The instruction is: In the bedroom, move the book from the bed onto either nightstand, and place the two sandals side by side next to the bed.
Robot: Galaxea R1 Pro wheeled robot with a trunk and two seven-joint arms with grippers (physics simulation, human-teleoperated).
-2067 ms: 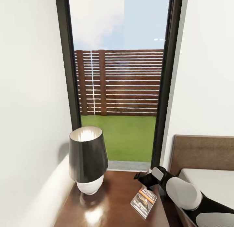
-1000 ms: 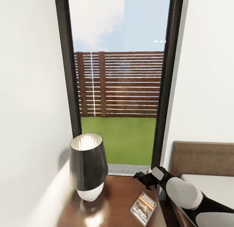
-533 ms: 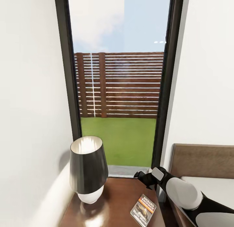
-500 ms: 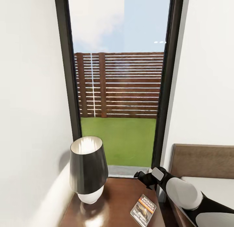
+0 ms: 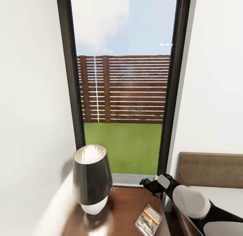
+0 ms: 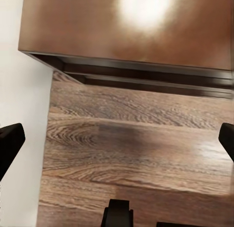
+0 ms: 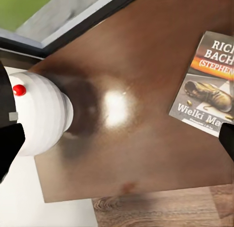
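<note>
Since the book (image 5: pixel 149 220) already lies flat on the nightstand (image 5: pixel 123 204), close to its right edge on the bed side and clear of the lamp (image 5: pixel 91 178) at the rear left corner, the step in hand appears to be the retreat of the right arm, and to do it well the arm should lift straight up first and only then swing away, so that no finger catches the cover and drags it over the edge. The right gripper (image 5: pixel 147 183) hangs above the rear right part of the nightstand top, apart from the book. In the right wrist view its two dark fingertips (image 7: pixel 9 144) stand far apart at the picture's sides, so the jaws are widely spread and hold nothing. Between them the book (image 7: pixel 207 85) and the white lamp base (image 7: pixel 41 115) show on the top. The left gripper (image 6: pixel 117 134) also has its jaws fully spread and empty; it looks down on the wood floor (image 6: pixel 131 154) before the nightstand front (image 6: pixel 146 76). The headboard of the bed (image 5: pixel 211 168) is just beside the nightstand. The sandals are yet to be placed.
</note>
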